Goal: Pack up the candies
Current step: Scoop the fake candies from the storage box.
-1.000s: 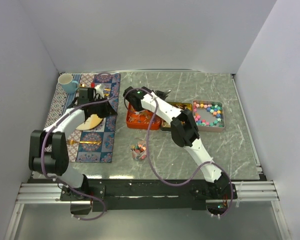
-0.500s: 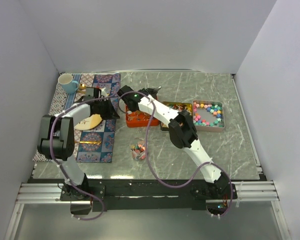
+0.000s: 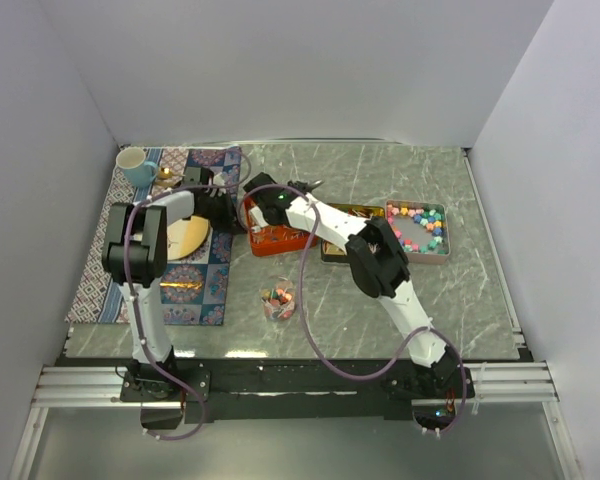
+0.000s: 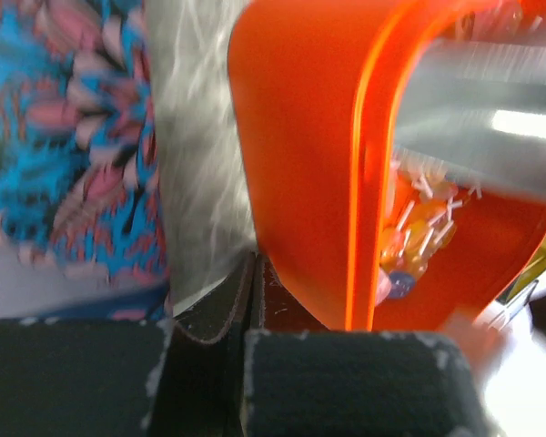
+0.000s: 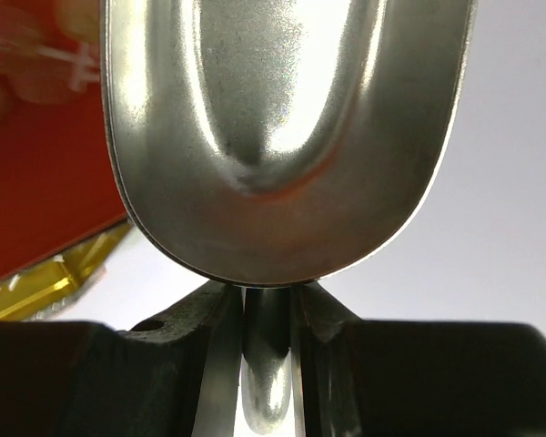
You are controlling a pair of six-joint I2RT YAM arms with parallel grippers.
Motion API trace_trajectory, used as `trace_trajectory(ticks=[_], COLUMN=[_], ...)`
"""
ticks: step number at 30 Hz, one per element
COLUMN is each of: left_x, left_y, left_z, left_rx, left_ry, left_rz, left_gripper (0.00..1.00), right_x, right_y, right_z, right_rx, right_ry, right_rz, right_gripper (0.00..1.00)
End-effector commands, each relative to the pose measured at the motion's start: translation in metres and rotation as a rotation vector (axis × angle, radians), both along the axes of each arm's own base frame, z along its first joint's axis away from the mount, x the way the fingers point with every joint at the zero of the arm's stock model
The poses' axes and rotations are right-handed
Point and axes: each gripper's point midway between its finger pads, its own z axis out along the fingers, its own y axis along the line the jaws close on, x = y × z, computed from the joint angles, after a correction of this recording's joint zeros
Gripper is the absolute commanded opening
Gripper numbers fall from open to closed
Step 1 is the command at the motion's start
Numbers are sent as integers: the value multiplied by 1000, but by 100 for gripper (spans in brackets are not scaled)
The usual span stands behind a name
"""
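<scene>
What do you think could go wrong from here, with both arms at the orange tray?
1. The right end effector pinches only the scoop's thin handle, so the scoop might twist and spill.
2. The shut left end effector sits at the tray's wall; a push may slide or tip it, scattering the candies.
3. Both end effectors meet there and could collide.

Top-down shot's evenly lit and fairly sharp, just soft shadows around the orange tray [image 3: 265, 240], but the left wrist cam is a smeary mess, though candies [image 4: 405, 246] inside that tray are only slightly soft, and the scoop [image 5: 282, 137] next to it is soft, shiny glare against the orange.
</scene>
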Motion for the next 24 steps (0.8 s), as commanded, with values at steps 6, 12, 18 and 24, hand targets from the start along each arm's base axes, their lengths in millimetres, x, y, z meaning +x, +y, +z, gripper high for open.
trace_trajectory(ticks=[6,12,18,24], left_x=[29,22,19,28], left_y=[-23,-36,-34,-28], left_z=[19,23,22,30], left_rx=[-55,-59,-33,-16], left_ry=[-43,-54,-55,-82], left_rz=[-60,-95,-93,-81], left_gripper=[1,1,1,1], right_x=[-57,-62,-80,-93], right_y=[6,31,63,54], right_z=[-36,-41,-50,-50], right_rx=[-34,90,273,264], right_ry=[301,321,516,646], right_rz=[259,273,307,365], right_gripper=[0,0,0,0])
